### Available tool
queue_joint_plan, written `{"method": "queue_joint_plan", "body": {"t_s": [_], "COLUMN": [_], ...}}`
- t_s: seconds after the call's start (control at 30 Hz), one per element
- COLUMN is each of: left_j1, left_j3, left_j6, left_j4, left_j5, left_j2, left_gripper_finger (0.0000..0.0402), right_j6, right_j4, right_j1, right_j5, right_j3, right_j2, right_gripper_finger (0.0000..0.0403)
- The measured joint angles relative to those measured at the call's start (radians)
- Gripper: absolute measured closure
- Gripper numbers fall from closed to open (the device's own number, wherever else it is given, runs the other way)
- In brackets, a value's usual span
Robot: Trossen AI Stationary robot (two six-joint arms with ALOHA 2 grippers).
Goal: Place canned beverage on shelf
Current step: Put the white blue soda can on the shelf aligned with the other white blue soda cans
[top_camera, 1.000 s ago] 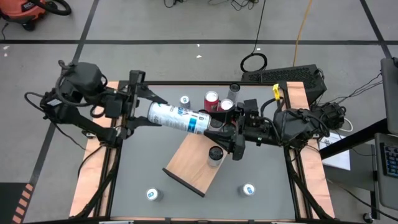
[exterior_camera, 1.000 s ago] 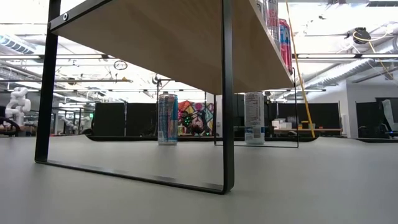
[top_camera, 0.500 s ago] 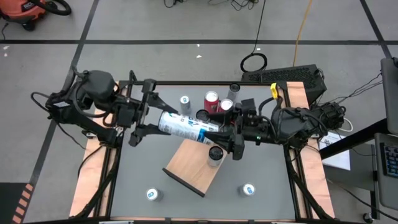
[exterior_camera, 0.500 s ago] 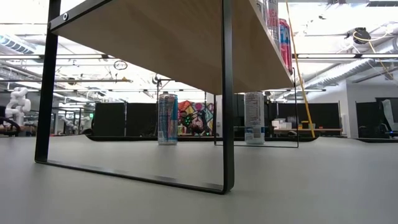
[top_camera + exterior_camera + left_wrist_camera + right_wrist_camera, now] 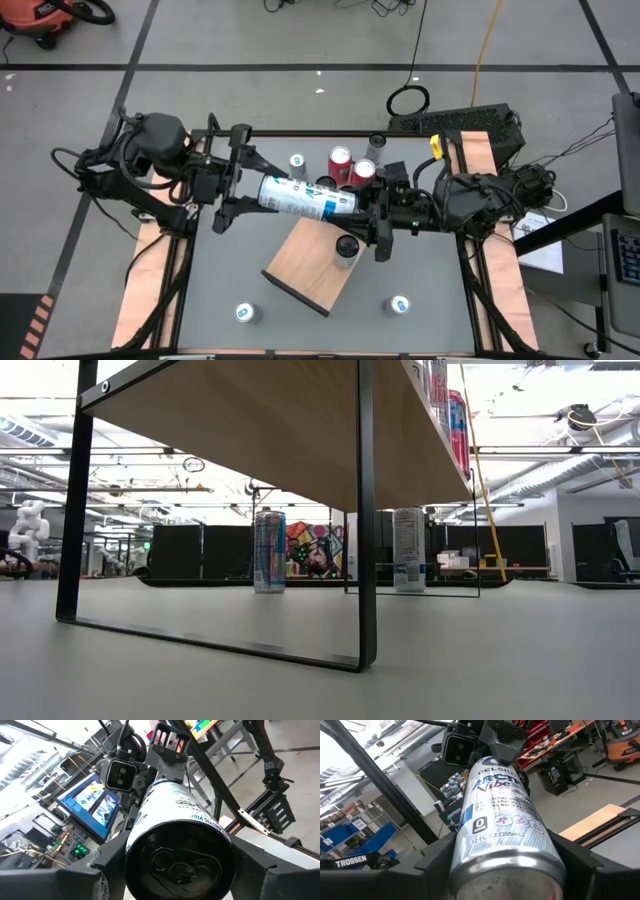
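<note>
Both hands are gripping one tall white-and-blue beverage can (image 5: pixel 303 197), held lying level above the light-brown wooden shelf (image 5: pixel 312 262): left hand (image 5: pixel 243 184), right hand (image 5: pixel 362 210). I'm handing over; next, my left should release.

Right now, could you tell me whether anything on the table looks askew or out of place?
Yes: the tall white-and-blue can lies sideways in the air, held at its ends by the left hand and the right hand. The light-brown wooden shelf also sits skewed to the table's edges.
</note>
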Motion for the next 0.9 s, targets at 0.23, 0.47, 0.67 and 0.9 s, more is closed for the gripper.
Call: {"method": "queue_joint_plan", "body": {"t_s": [0.23,0.47,0.67,0.9], "left_j1": [-0.001,-0.027,-0.030,-0.030], "left_j3": [0.001,0.001,0.001,0.001], "left_j6": [0.003,-0.031,-0.071,-0.084], "left_j4": [0.003,0.041,0.113,0.170], "left_j5": [-0.005,-0.096,-0.159,-0.235], "left_j2": [0.005,0.005,0.004,0.000], "left_gripper_finger": [0.0150,0.0133,0.0061,0.0005], "right_j6": [-0.058,-0.121,-0.234,-0.241], "right_j4": [0.002,0.042,0.089,0.090], "right_j1": [-0.005,-0.020,-0.034,-0.067], "right_j5": [0.002,0.001,0.006,0.002], "right_j3": [0.000,0.001,0.000,-0.001], "right_j2": [-0.001,-0.003,-0.004,-0.007], "right_gripper_finger": [0.0176,0.0173,0.0175,0.0177]}}
